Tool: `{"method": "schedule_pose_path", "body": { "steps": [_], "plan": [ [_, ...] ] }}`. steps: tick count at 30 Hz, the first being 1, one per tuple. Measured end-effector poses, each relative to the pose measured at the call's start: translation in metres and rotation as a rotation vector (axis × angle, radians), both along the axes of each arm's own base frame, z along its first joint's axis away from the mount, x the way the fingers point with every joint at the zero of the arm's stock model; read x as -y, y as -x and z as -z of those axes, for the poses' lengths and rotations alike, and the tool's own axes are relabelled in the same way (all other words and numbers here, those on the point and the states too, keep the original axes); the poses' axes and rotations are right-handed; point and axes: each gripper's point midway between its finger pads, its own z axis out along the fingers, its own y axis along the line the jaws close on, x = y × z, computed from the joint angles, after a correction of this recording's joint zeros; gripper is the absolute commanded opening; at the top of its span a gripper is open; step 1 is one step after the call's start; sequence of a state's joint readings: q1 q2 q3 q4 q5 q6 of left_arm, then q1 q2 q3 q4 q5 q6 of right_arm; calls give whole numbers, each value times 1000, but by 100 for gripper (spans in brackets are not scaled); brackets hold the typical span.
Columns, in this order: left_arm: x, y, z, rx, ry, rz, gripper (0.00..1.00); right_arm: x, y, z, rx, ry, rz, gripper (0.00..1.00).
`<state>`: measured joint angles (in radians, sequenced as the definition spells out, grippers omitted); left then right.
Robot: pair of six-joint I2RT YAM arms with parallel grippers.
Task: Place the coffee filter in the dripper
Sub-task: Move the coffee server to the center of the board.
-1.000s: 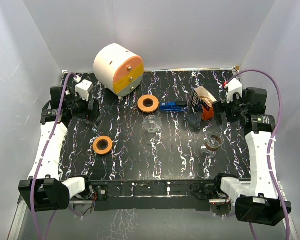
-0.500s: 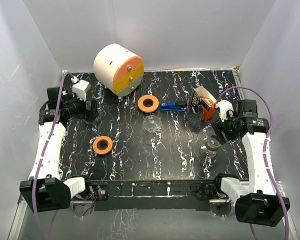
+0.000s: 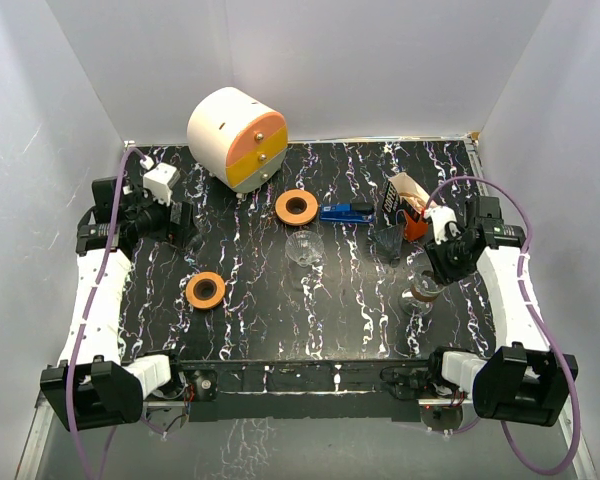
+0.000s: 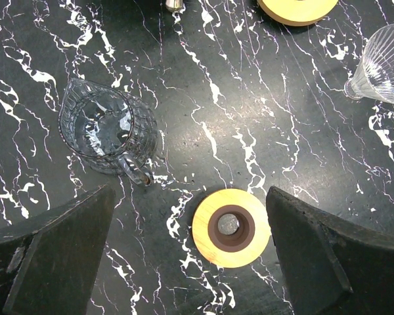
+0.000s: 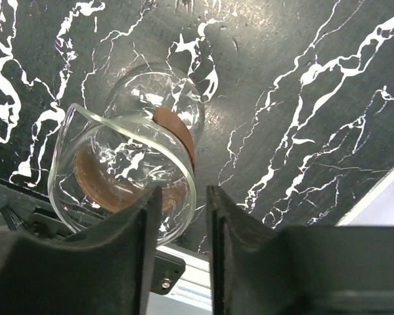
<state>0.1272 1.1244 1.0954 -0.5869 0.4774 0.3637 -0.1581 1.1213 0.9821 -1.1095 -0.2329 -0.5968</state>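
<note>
My right gripper (image 5: pixel 182 197) hangs over the carafe (image 3: pixel 423 287) at the right side of the table (image 3: pixel 270 320). Its jaws stand partly closed with a narrow gap between them. In the right wrist view the near edge of the carafe's glass rim runs into that gap, close to the right-hand finger. I cannot tell whether the fingers pinch the glass or only straddle it. The carafe stands upright, with a brown collar round its neck.

The dripper (image 3: pixel 303 247), a clear ribbed cone, sits near the middle of the table, well apart from the right gripper and to its left. I cannot make out the filter in any view, so I cannot say where it lies.

My left gripper (image 4: pixel 190 190) is spread wide and holds nothing. It hovers over the left part of the table. An orange ring (image 4: pixel 231 228) lies between its fingers, and a glass pitcher (image 4: pixel 105 131) lies ahead of the left finger. The dripper shows at the upper right edge of that view, beyond the right finger.
</note>
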Motion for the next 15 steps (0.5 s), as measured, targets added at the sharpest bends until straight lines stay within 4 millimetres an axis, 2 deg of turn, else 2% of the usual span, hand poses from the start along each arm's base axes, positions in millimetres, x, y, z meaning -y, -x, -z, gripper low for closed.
{"method": "schedule_pose_path", "body": {
  "steps": [4, 7, 10, 15],
  "plan": [
    [1, 1, -3, 8, 9, 1, 96, -4, -2, 6, -14, -22, -9, 10],
    [2, 1, -4, 10, 16, 2, 96, -6, -2, 6, -11, -37, -17, 4],
    [1, 1, -4, 9, 22, -1, 96, -10, -2, 6, -10, -47, -32, 0],
    [1, 2, -3, 5, 29, -6, 96, -17, -3, 6, -7, -64, -58, 0]
  ]
}}
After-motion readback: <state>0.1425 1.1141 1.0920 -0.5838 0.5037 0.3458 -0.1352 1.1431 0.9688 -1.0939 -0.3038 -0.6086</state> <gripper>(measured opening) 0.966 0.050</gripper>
